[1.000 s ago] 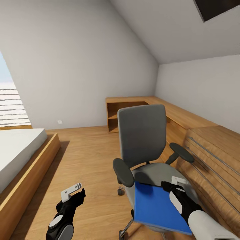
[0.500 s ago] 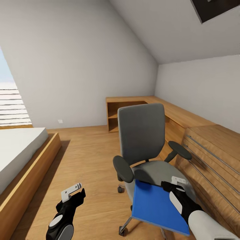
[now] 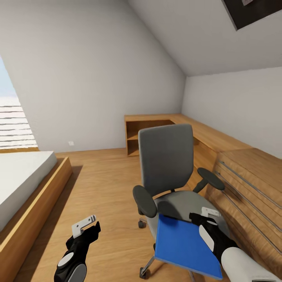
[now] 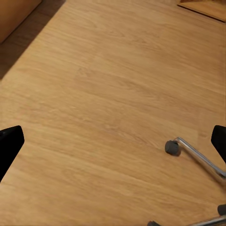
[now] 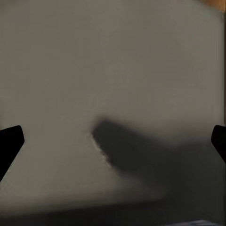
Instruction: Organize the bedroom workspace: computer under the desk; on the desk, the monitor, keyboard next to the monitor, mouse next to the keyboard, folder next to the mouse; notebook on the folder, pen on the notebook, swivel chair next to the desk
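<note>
The grey swivel chair (image 3: 166, 156) stands on the wood floor ahead, its back toward the far wall. The bright-blue folder (image 3: 184, 244) lies on the front of the seat and overhangs toward me. My right gripper (image 3: 203, 218) hovers at the folder's far right corner, open, with the grey seat (image 5: 113, 70) between its spread fingers (image 5: 10, 141). Left of the chair, my left gripper (image 3: 88, 226) hangs open over bare floor, with a chrome chair leg and caster (image 4: 188, 153) close by. The desk, computer, monitor, keyboard, mouse, notebook and pen are out of view.
A bed (image 3: 23, 176) in a wooden frame fills the left side. A light-wood shelf unit (image 3: 156, 133) runs along the far corner, and a drawer chest with bar handles (image 3: 250, 184) stands close to the chair's right. Open floor (image 3: 105, 184) lies between bed and chair.
The view has shifted a little. The folder's near edge sits slightly further left and lower, and the chair has turned a touch. Both arms hold their places.
</note>
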You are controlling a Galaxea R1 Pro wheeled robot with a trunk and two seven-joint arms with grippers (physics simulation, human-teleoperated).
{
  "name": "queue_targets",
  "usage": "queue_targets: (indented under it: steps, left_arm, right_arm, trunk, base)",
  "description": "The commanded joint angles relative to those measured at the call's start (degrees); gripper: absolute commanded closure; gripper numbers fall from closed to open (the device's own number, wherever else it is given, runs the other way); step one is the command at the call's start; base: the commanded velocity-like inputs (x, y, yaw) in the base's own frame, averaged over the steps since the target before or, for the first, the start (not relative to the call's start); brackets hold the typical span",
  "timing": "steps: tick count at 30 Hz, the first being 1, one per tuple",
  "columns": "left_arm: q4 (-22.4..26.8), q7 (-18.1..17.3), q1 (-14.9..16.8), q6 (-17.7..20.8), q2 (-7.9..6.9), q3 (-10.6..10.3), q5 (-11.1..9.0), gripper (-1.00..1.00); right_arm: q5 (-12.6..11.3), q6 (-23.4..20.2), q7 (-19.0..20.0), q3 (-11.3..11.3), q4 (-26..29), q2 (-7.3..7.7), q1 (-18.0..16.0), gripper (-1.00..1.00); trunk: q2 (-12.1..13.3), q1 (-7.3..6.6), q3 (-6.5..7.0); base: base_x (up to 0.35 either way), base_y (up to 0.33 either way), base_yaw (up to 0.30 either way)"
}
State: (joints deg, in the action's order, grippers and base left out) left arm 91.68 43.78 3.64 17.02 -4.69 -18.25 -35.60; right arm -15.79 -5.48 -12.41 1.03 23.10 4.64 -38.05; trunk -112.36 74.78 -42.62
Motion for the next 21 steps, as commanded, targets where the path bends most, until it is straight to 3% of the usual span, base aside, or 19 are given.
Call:
queue_targets:
  steps: [1, 10, 21]
  left_arm:
    - [0.1, 0.4, 0.1, 0.2, -0.06, -0.1, -0.3, -1.00]
    - [0.1, 0.4, 0.1, 0.2, -0.07, -0.1, -0.3, -1.00]
    - [0.1, 0.4, 0.1, 0.2, -0.06, -0.1, -0.3, -1.00]
  right_arm:
    - [-0.2, -0.3, -0.2, 0.1, 0.2, 0.02, 0.0, -1.00]
    - [-0.2, 0.0, -0.2, 0.0, 1.2, 0.09, 0.0, -1.00]
    - [-0.2, -0.4, -0.3, -0.3, 7.5, 0.15, 0.0, -1.00]
  trunk:
    - [0.4, -0.23, 0.13]
    - [4.0, -2.21, 1.74]
    - [8.4, -4.63, 3.72]
  base:
    - [0.000, 0.000, 0.000]
    - [0.000, 0.000, 0.000]
    - [0.000, 0.000, 0.000]
